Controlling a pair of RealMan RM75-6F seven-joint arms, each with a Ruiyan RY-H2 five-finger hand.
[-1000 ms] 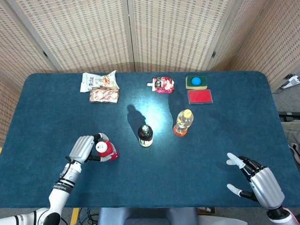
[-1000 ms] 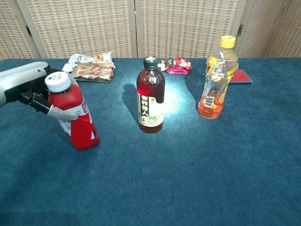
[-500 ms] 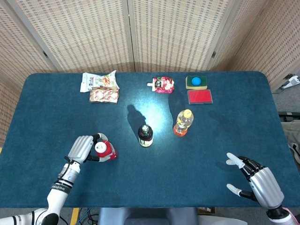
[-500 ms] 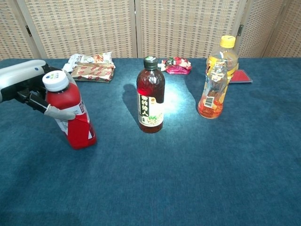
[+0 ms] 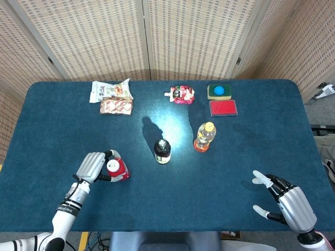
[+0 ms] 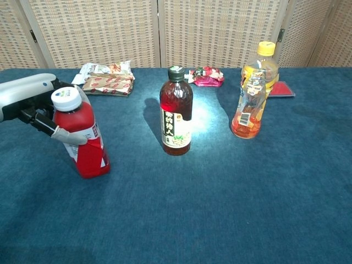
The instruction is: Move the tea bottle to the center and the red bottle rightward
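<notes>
The red bottle (image 5: pixel 116 169) with a white cap stands tilted on the blue table (image 5: pixel 63 125) at the front left. My left hand (image 5: pixel 91 166) grips it around the middle of its body from its left side; in the chest view the red bottle (image 6: pixel 82 143) leans toward the left hand (image 6: pixel 27 102). A dark tea bottle (image 5: pixel 162 151) with a green cap stands upright mid-table, seen as the dark bottle (image 6: pixel 176 113) in the chest view. An orange drink bottle (image 5: pixel 204 137) with a yellow cap stands to its right. My right hand (image 5: pixel 285 201) hovers open at the front right, holding nothing.
Two snack packets (image 5: pixel 111 90) (image 5: pixel 116 106) lie at the back left. A red pouch (image 5: pixel 181 94), a green sponge with a blue disc (image 5: pixel 219 92) and a red flat pad (image 5: pixel 223 107) lie at the back right. Folding screens stand behind the table.
My left hand has shifted the red bottle a little to the left and it now leans less. The right hand and the other bottles have not moved.
</notes>
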